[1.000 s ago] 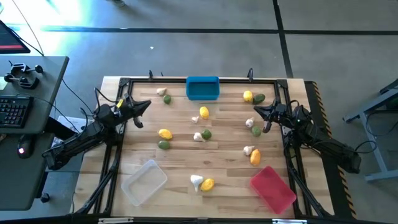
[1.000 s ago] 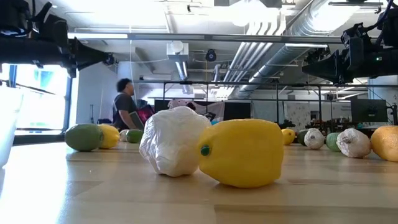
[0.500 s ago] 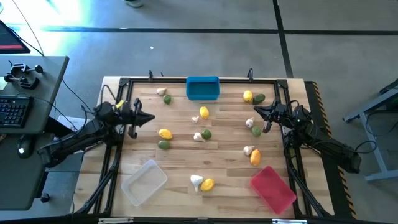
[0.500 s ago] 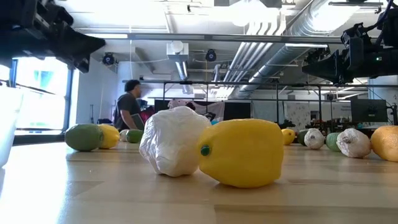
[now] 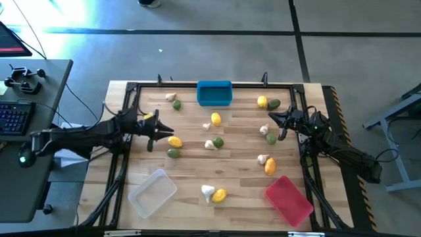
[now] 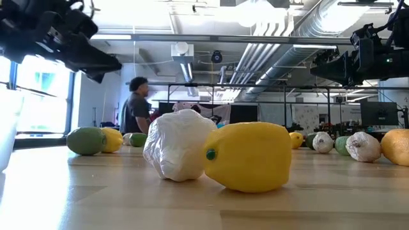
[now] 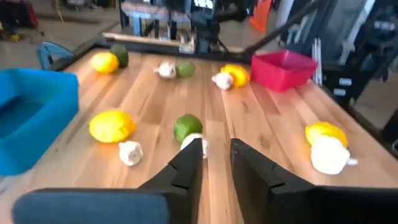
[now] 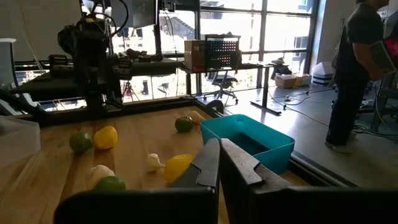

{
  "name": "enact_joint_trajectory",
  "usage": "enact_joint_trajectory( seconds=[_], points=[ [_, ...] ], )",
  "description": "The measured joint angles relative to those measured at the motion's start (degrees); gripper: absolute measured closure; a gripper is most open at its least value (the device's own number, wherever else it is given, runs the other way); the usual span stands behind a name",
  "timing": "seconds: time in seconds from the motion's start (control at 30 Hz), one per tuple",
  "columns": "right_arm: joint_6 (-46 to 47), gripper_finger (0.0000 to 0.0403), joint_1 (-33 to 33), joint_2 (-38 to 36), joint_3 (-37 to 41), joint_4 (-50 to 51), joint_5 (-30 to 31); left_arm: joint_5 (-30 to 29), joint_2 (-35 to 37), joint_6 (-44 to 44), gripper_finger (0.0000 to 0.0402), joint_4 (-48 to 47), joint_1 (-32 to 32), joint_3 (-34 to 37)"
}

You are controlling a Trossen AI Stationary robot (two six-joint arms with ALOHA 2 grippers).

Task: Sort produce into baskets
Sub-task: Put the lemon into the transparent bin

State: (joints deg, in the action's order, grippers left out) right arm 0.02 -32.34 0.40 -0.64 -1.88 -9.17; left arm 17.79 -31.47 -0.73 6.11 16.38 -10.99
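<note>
The produce lies scattered on the wooden table [image 5: 243, 178]: yellow lemons such as one [image 5: 174, 141], green pieces such as one [image 5: 172, 153], and white garlic bulbs such as one [image 5: 210, 145]. The blue basket [image 5: 214, 93] stands at the far edge, the clear basket [image 5: 152, 191] near left, the red basket [image 5: 288, 199] near right. My left gripper [image 5: 162, 132] hovers just left of the yellow lemon, a little open and empty; its wrist view shows its fingers [image 7: 214, 158] above the boards. My right gripper [image 5: 273, 122] waits at the right, shut and empty.
Black frame rails [image 5: 125, 158] run along the table's left and right sides. A lemon [image 6: 249, 156] and a garlic bulb [image 6: 179, 153] lie close to the near edge. A person [image 6: 137, 105] stands in the room beyond the table. A desk with a keyboard [image 5: 16, 115] stands left.
My left gripper has reached out from the table's left rail toward the right and the near edge, coming down a little, and now stands beside the yellow lemon left of centre. The produce has not moved. The person in the room behind has walked to the right.
</note>
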Motion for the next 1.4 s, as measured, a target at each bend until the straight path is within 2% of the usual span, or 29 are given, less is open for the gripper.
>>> enact_joint_trajectory(
  seconds=[0.17,0.3,0.43,0.6,0.67,0.77,0.9,1.17,1.27,1.4],
  points=[
    [0.00,0.0403,0.00,0.00,0.00,0.00,0.00,0.14,-8.79,1.58,0.0313,-1.71,-2.22,-6.99],
    [0.01,0.0403,0.02,0.00,0.00,0.01,-0.02,0.36,-15.77,1.43,0.0319,-9.82,-3.36,-14.87],
    [0.01,0.0403,0.01,0.00,0.00,0.00,0.00,0.36,-21.94,2.77,0.0343,-20.09,-4.30,-22.02],
    [0.01,0.0403,0.00,0.00,0.00,0.00,0.00,0.41,-28.48,7.59,0.0393,-35.15,-5.17,-28.70],
    [-0.01,0.0403,0.00,0.00,0.00,0.01,0.00,-0.45,-30.70,10.04,0.0396,-39.56,-5.49,-30.62],
    [0.01,0.0403,0.00,0.00,0.00,0.01,0.00,-4.47,-33.13,14.60,0.0372,-42.99,-6.74,-32.10],
    [-0.01,0.0403,0.02,0.00,-0.02,0.01,-0.02,-10.99,-36.40,19.38,0.0320,-45.80,-8.42,-33.72],
    [0.00,0.0403,0.00,0.00,0.00,0.00,-0.01,-13.65,-45.60,21.87,0.0202,-52.77,-9.00,-38.28],
    [-0.01,0.0403,0.00,0.00,0.00,-0.01,0.00,-14.06,-48.92,21.90,0.0176,-52.86,-8.99,-38.75],
    [0.01,0.0403,0.00,0.00,0.00,0.00,0.00,-20.02,-52.94,22.53,0.0166,-52.85,-8.94,-38.74]
  ],
)
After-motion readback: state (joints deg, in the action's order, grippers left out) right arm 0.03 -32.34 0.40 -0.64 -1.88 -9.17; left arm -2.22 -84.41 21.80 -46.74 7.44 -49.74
